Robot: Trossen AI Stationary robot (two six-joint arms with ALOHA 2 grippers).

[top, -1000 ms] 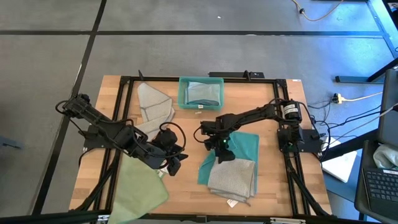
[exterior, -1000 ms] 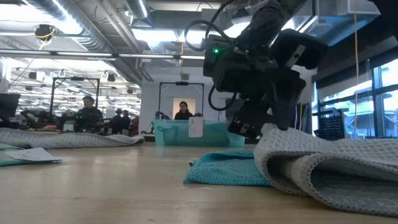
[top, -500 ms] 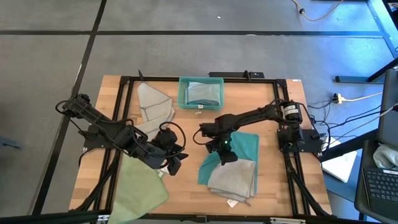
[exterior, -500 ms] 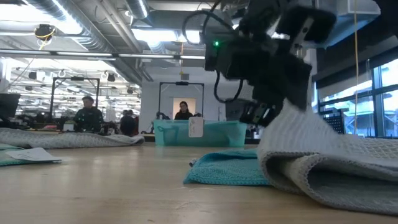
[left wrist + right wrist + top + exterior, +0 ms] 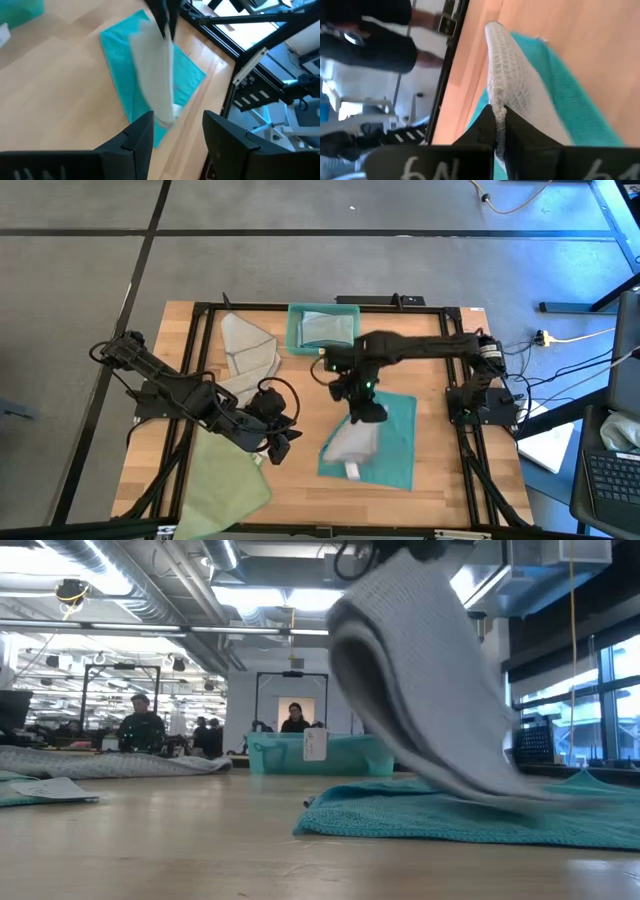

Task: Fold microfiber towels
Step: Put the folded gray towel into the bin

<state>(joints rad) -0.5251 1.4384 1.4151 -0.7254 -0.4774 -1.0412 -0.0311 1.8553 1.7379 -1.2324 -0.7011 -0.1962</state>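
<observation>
Grey towel lifted off teal towel at table centre-right.

Seen from above: right gripper pinched closed on grey towel, hanging over teal towel; left gripper parted, holding nothing, beside pale green towel. Shown at table height: people in the room beyond, white tag on teal bin, lettering unreadable. Partial white marking on right wrist mount.

Both arms are matte black, jointed, with looping black cables; the right arm shows a green light near its wrist.
</observation>
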